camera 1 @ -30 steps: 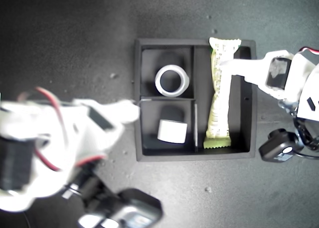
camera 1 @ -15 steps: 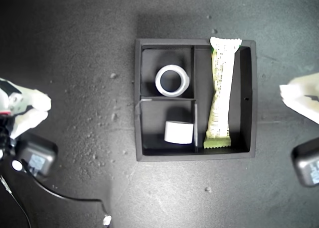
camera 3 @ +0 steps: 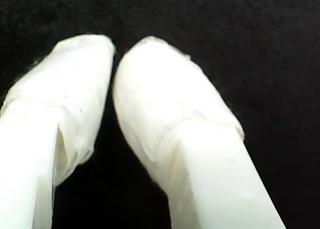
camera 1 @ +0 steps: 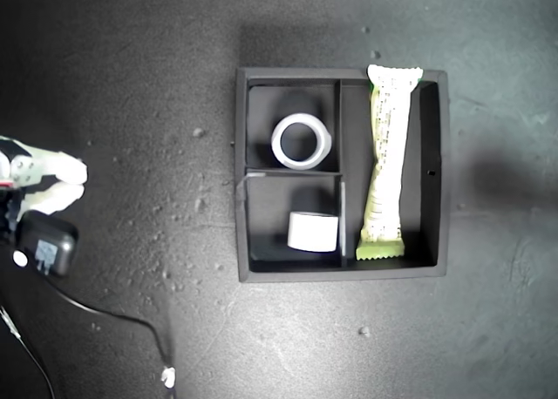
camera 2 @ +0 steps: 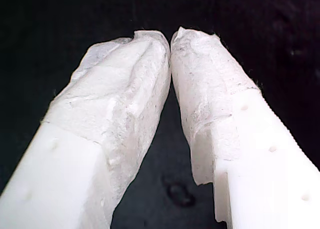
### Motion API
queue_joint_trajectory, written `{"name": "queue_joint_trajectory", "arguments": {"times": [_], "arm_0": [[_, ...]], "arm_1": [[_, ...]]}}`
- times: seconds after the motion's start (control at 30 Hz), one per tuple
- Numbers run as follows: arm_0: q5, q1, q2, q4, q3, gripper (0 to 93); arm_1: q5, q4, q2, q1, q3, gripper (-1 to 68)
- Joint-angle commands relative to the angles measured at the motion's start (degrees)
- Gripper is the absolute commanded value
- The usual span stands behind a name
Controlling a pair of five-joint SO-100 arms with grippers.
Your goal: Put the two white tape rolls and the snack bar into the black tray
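The dark grey, matte tabletop (camera 1: pixel 131 85) is speckled with pale crumbs and scuffs. Compared with half a second earlier, the white arm and its black camera block at the exterior view's right edge have gone from sight. At the exterior view's left edge an arm (camera 1: pixel 48 177) remains, drawn slightly further out. Its white tips are still partly in frame above a black camera block (camera 1: pixel 44 246) that trails a thin cable (camera 1: pixel 113 307). The wrist views do not show which arm this is.

The black tray (camera 1: pixel 440 172), square, shallow and matte, sits upper right of centre in the exterior view, unmoved. The snack bar (camera 1: pixel 386 155) lies lengthwise in the tray's long compartment on the exterior view's right. Its pale yellow-green wrapper has crimped ends, and its upper end rests over the rim. The first tape roll (camera 1: pixel 276 142), a smooth white ring, lies flat in the upper small compartment. The second tape roll (camera 1: pixel 312 232) stands on its edge in the lower one, against the thin divider.

The first gripper (camera 2: pixel 170 41) has its rough, white-wrapped tips pressed together on nothing. The second gripper (camera 3: pixel 114 64), smoother and rounder, is closed to a bare sliver and also empty.
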Motion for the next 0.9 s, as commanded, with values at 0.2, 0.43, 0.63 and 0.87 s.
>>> {"name": "queue_joint_trajectory", "arguments": {"times": [0.2,0.43,0.63,0.87], "arm_0": [[-1.4,0.5,2.9,-0.1,4.6,0.0],[-5.4,1.1,2.8,-3.5,11.3,6.7],[1.1,0.1,2.9,2.6,11.3,6.7],[-0.1,0.8,2.9,2.7,11.3,6.7]], "arm_1": [[-3.2,-1.5,15.9,2.7,22.9,-0.6],[0.2,4.5,15.9,2.4,27.1,-0.1],[-5.8,6.6,15.9,-0.2,27.1,0.0],[-8.8,6.6,15.9,-0.9,27.1,0.0]]}}
